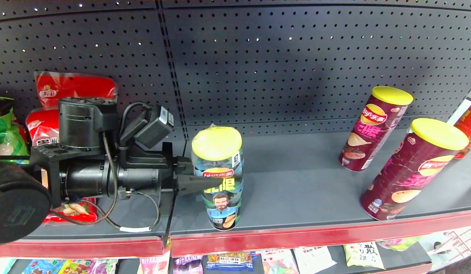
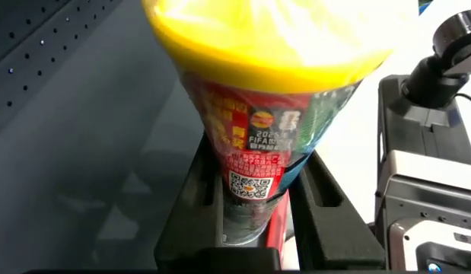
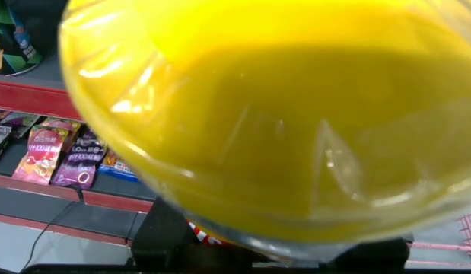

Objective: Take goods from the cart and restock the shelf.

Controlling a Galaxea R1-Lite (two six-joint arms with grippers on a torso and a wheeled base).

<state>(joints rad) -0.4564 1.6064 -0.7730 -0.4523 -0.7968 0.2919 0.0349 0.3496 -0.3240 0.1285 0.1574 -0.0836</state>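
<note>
- One chip can [image 1: 220, 179], blue-green with a yellow lid, stands upright at lower centre of the frame. Its base is down at the grey shelf deck [image 1: 296, 186], just behind the red front lip [image 1: 296, 236].
- Its middle is pinched by the left gripper [image 1: 205, 183], with a black finger [image 2: 201, 209] pressed on each side of the tube.
- Level and straight, the left arm [image 1: 106, 179] comes in from the left edge, gripper pointing toward frame right.
- At right, well apart, stand a rear maroon can [image 1: 374, 129] and a front maroon can [image 1: 412, 171].
- Red snack bags [image 1: 73, 89] lean on the pegboard [image 1: 296, 64] at upper left, behind the arm.
- Another yellow lid [image 3: 281, 114] sits close before the right wrist camera; what grips it cannot be told.
</note>
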